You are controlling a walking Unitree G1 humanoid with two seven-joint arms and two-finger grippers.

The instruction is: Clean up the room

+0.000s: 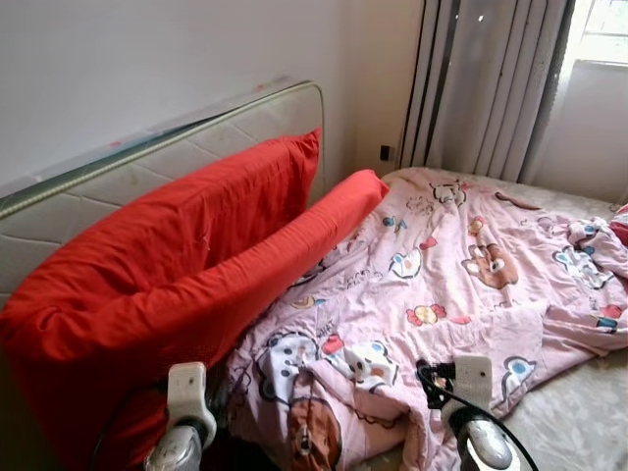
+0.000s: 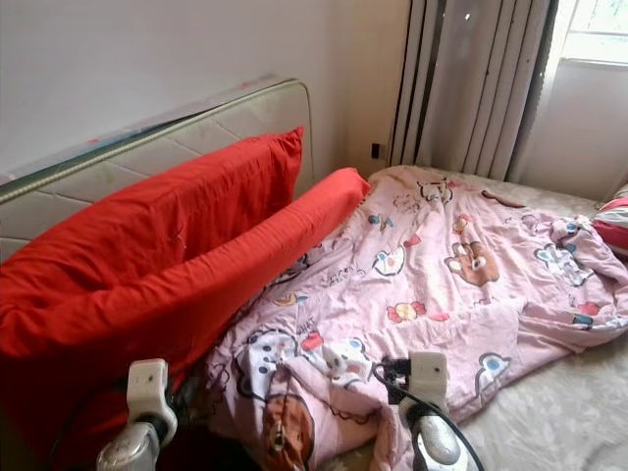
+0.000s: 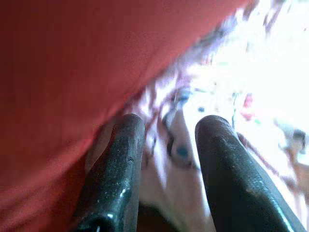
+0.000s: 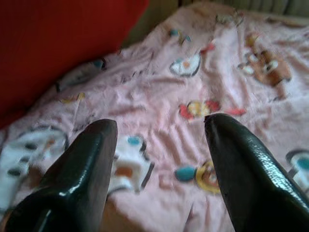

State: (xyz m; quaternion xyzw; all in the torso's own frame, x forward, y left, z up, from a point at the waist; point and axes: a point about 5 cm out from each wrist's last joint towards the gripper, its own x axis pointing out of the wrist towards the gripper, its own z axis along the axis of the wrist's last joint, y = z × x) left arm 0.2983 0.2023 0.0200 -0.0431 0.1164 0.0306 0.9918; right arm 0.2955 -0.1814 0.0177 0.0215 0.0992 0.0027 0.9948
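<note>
Head views: lying rumpled across the bed (image 1: 579,412), pink quilt (image 1: 442,285); leaning on the headboard (image 1: 196,147), one folded red pillow (image 1: 167,265). Left wrist view: hovering spread apart, touching nothing, left gripper (image 3: 166,145) beside pillow and quilt. Right wrist view: hanging released over the quilt, right gripper (image 4: 159,154), holding nothing.

white wall (image 1: 147,59); grey curtains (image 1: 486,83); bright window (image 1: 601,29); padded headboard (image 1: 196,137)

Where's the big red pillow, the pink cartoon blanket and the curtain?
red pillow (image 1: 167,255), left eye view, middle of its front.
pink blanket (image 1: 442,285), left eye view, flat middle.
curtain (image 1: 491,78), left eye view, grey folds.
</note>
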